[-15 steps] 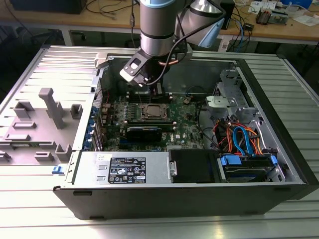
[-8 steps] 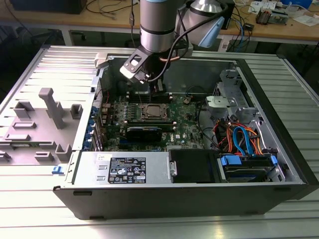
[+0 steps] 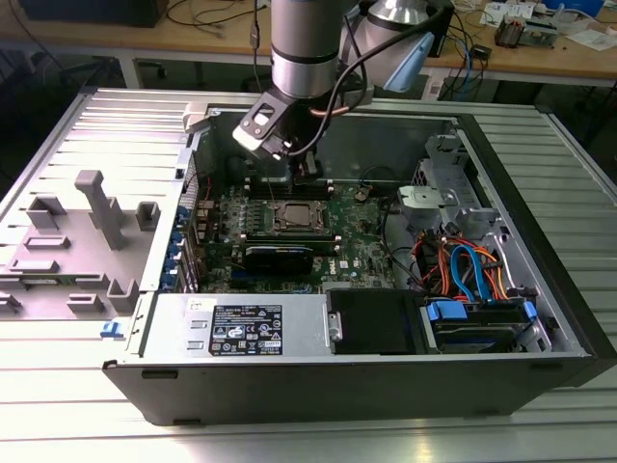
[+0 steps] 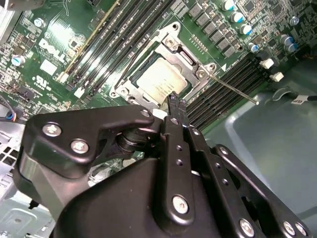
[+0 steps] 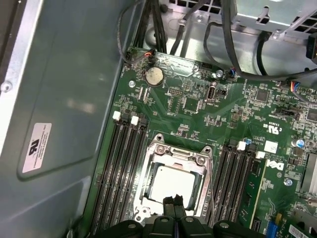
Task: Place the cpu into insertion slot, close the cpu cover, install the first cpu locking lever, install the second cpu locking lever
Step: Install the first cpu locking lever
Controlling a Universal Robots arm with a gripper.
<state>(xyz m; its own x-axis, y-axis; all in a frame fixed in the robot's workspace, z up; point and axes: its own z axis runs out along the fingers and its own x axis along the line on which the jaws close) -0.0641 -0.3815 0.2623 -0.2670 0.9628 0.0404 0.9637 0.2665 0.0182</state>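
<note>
Exterior view: your arm (image 3: 304, 48) comes in from the top edge and is cut off above the wrist. The wrist points almost straight down, with the gripper (image 3: 308, 172) low inside the open computer case (image 3: 386, 386) on the desk (image 3: 58, 415), just beyond the insertion slot (image 3: 294, 218).

Second wrist view: gripper (image 4: 176, 101) is clenched, fingers pressed together with nothing between them. Its tip is over one edge of the cpu (image 4: 159, 82); can't tell if it touches. One thin locking lever (image 4: 232, 88) angles away from the socket. The gripper body hides the board beside the socket.

First wrist view: gripper (image 5: 173, 201) tip is at the socket edge, its body cut off. The cpu (image 5: 173, 184) sits in the slot, showing through the window of the cpu cover (image 5: 181, 158), which lies flat. Memory slots (image 5: 121, 173) flank it.
</note>
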